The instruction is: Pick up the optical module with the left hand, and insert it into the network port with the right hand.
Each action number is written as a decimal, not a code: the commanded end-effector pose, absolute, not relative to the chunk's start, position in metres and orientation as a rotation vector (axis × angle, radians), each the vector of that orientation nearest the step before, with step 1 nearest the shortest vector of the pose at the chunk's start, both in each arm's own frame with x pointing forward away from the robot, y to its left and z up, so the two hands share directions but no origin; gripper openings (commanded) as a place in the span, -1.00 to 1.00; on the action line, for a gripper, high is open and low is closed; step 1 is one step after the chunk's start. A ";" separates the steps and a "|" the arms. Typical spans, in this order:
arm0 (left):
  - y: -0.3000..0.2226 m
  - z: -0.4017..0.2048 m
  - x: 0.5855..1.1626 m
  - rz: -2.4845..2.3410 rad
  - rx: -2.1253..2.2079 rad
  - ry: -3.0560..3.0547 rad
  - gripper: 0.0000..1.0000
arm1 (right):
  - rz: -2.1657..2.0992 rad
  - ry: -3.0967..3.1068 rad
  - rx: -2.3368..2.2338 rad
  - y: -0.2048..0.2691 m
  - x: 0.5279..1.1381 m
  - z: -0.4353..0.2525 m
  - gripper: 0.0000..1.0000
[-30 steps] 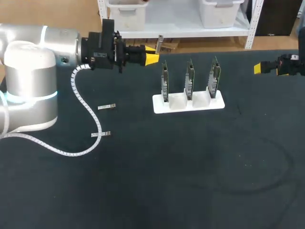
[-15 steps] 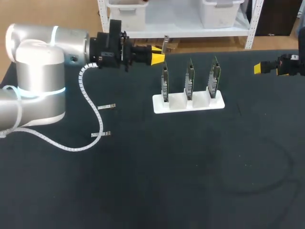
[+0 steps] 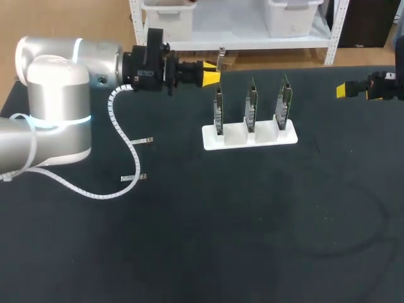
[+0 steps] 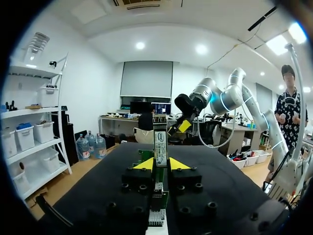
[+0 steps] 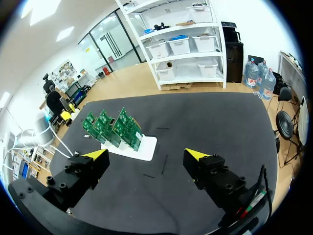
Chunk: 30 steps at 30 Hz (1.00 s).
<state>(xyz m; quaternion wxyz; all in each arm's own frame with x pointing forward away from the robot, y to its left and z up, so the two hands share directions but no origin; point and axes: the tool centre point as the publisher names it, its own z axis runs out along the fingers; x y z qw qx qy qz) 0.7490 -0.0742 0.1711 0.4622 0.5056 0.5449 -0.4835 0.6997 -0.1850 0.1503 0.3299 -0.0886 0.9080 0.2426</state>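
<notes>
On the table (image 3: 252,240), three boards (image 3: 251,104), two modules (image 3: 141,141)

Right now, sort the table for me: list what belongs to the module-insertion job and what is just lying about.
Job: slim silver optical module, clamped in the left jaws; three green circuit boards upright in a white stand; right jaws, open.
Also for the job: small silver module on the black table; second silver module close by.

Black-topped table (image 3: 252,240) on a tan wooden floor (image 3: 63,16); white shelving (image 3: 240,43) holding storage bins (image 3: 167,19); round ceiling lights (image 4: 140,45).
</notes>
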 end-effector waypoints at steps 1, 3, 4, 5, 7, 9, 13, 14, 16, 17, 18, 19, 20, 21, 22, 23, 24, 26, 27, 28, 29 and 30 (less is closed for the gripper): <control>-0.073 0.169 0.741 -1.176 1.219 1.346 -1.00 | 0.632 2.376 -0.230 -0.185 0.699 0.151 1.00; -0.073 0.168 0.740 -1.174 1.219 1.349 -1.00 | 0.632 2.376 -0.230 -0.185 0.699 0.151 1.00; -0.074 0.168 0.739 -1.174 1.219 1.349 -1.00 | 0.632 2.376 -0.230 -0.185 0.699 0.151 1.00; -0.075 0.168 0.739 -1.164 1.243 1.339 -1.00 | 0.632 2.376 -0.230 -0.185 0.699 0.151 1.00; -0.077 0.169 0.738 -1.160 1.248 1.326 -1.00 | 0.632 2.376 -0.230 -0.185 0.699 0.151 1.00; -0.078 0.170 0.738 -1.149 1.267 1.327 -1.00 | 0.632 2.376 -0.230 -0.185 0.699 0.151 1.00; -0.079 0.169 0.740 -1.155 1.267 1.321 -1.00 | 0.632 2.376 -0.230 -0.185 0.699 0.151 1.00; -0.079 0.169 0.740 -1.156 1.268 1.320 -1.00 | 0.632 2.376 -0.230 -0.185 0.699 0.151 1.00; -0.080 0.169 0.741 -1.158 1.268 1.321 -1.00 | 0.632 2.376 -0.230 -0.185 0.699 0.151 1.00; -0.080 0.168 0.741 -1.159 1.267 1.321 -1.00 | 0.632 2.376 -0.230 -0.185 0.699 0.151 1.00; -0.080 0.168 0.742 -1.162 1.265 1.323 -1.00 | 0.632 2.376 -0.230 -0.185 0.699 0.151 1.00; -0.080 0.168 0.742 -1.162 1.265 1.323 -1.00 | 0.632 2.376 -0.230 -0.185 0.699 0.151 1.00; -0.080 0.167 0.742 -1.163 1.263 1.326 -1.00 | 0.632 2.376 -0.230 -0.185 0.699 0.151 1.00; -0.079 0.167 0.742 -1.164 1.260 1.327 -1.00 | 0.632 2.376 -0.230 -0.185 0.699 0.151 1.00; -0.079 0.166 0.743 -1.165 1.259 1.328 -1.00 | 0.632 2.376 -0.230 -0.185 0.699 0.151 1.00; -0.079 0.166 0.743 -1.165 1.258 1.329 -1.00 | 0.632 2.376 -0.230 -0.185 0.699 0.151 1.00; -0.079 0.166 0.743 -1.165 1.258 1.329 -1.00 | 0.632 2.376 -0.230 -0.185 0.699 0.151 1.00; -0.079 0.166 0.743 -1.164 1.257 1.331 -1.00 | 0.632 2.376 -0.230 -0.185 0.699 0.151 1.00; -0.079 0.166 0.743 -1.164 1.257 1.331 -1.00 | 0.632 2.376 -0.230 -0.185 0.699 0.151 1.00; -0.079 0.166 0.744 -1.164 1.256 1.331 -1.00 | 0.632 2.376 -0.230 -0.185 0.699 0.151 1.00; -0.079 0.166 0.744 -1.164 1.257 1.331 -1.00 | 0.632 2.376 -0.230 -0.185 0.699 0.151 1.00; -0.080 0.166 0.744 -1.163 1.258 1.331 -1.00 | 0.632 2.376 -0.230 -0.185 0.699 0.151 1.00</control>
